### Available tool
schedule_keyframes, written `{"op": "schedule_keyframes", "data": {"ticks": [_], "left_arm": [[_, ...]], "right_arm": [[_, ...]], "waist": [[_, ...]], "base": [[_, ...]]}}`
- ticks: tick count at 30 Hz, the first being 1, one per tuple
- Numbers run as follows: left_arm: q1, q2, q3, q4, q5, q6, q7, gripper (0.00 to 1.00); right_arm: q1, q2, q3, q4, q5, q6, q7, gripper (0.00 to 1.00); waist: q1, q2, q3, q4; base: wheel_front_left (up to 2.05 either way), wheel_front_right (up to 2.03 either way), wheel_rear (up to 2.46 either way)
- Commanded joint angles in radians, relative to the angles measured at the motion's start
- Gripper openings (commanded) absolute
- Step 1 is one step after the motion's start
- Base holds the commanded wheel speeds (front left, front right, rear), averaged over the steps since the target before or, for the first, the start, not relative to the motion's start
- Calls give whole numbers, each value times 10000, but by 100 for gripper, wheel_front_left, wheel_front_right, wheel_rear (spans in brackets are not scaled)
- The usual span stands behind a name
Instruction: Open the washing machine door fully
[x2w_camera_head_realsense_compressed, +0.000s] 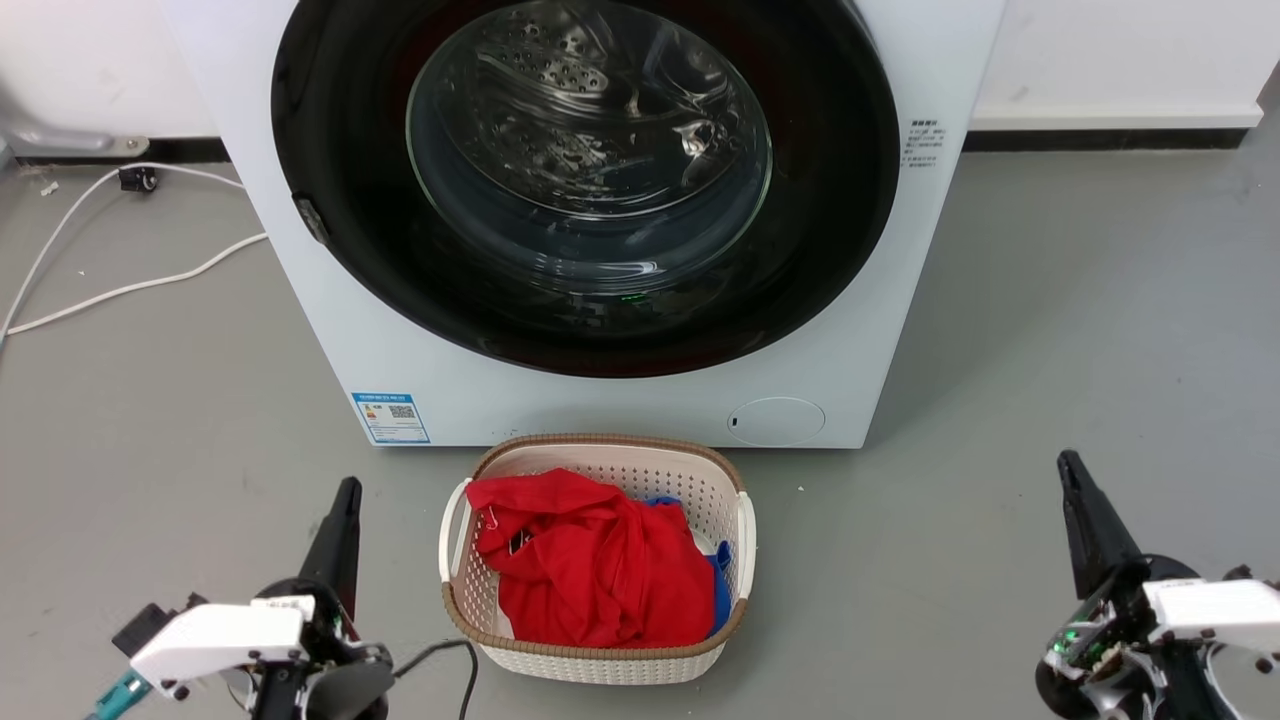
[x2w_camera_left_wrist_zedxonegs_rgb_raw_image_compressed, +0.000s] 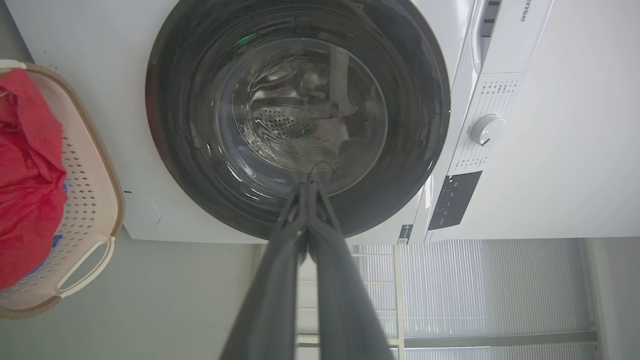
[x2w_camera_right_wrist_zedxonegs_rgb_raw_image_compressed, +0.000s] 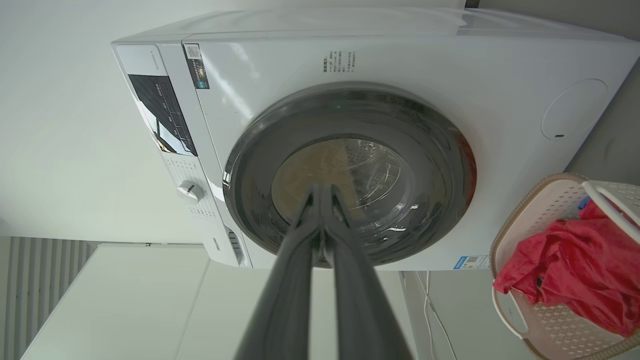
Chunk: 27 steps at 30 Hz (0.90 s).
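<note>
The white washing machine (x2w_camera_head_realsense_compressed: 330, 330) stands ahead of me, and its round glossy black washing machine door (x2w_camera_head_realsense_compressed: 330, 110) lies flat against the front, closed, with the steel drum showing through the glass bowl. A small latch tab sits on the door's left rim. My left gripper (x2w_camera_head_realsense_compressed: 346, 492) hovers low at the left, fingers pressed together and holding nothing. My right gripper (x2w_camera_head_realsense_compressed: 1070, 465) is low at the right, also shut and bare. Both are well short of the machine. The door (x2w_camera_left_wrist_zedxonegs_rgb_raw_image_compressed: 170, 125) fills the left wrist view behind my shut gripper (x2w_camera_left_wrist_zedxonegs_rgb_raw_image_compressed: 306, 186); the right wrist view shows the door (x2w_camera_right_wrist_zedxonegs_rgb_raw_image_compressed: 440, 150) beyond my gripper (x2w_camera_right_wrist_zedxonegs_rgb_raw_image_compressed: 320, 190).
A cream laundry basket (x2w_camera_head_realsense_compressed: 600, 655) with red and blue clothes sits on the grey floor right before the machine, between my arms. White cables (x2w_camera_head_realsense_compressed: 120, 290) trail on the floor at the left. A control panel with a dial (x2w_camera_left_wrist_zedxonegs_rgb_raw_image_compressed: 486, 130) tops the machine.
</note>
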Motion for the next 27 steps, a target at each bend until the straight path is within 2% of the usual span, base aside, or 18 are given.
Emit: {"op": "schedule_keyframes", "data": {"ticks": [1, 7, 11, 27], "left_arm": [[27, -6, -5, 49, 0, 0, -5, 100], [259, -25, -47, 45, 168, 2, -225, 100], [297, -23, 100, -91, 667, 63, -428, 100], [514, -15, -506, -1287, 4574, 1246, -1149, 100]], "right_arm": [[26, 2, 4, 47, 0, 0, -4, 100], [295, 18, -28, 160, -179, -5, -222, 100], [386, 17, -182, 45, -820, -4, -424, 100], [745, 14, -232, -1405, -4989, -2, -1146, 100]], "waist": [[0, -1, 0, 0], [0, -1, 5, 3], [0, -1, 12, 5], [0, -1, 83, 14]], "base": [[0, 0, 0], [0, 0, 0], [0, 0, 0], [0, 0, 0]]}}
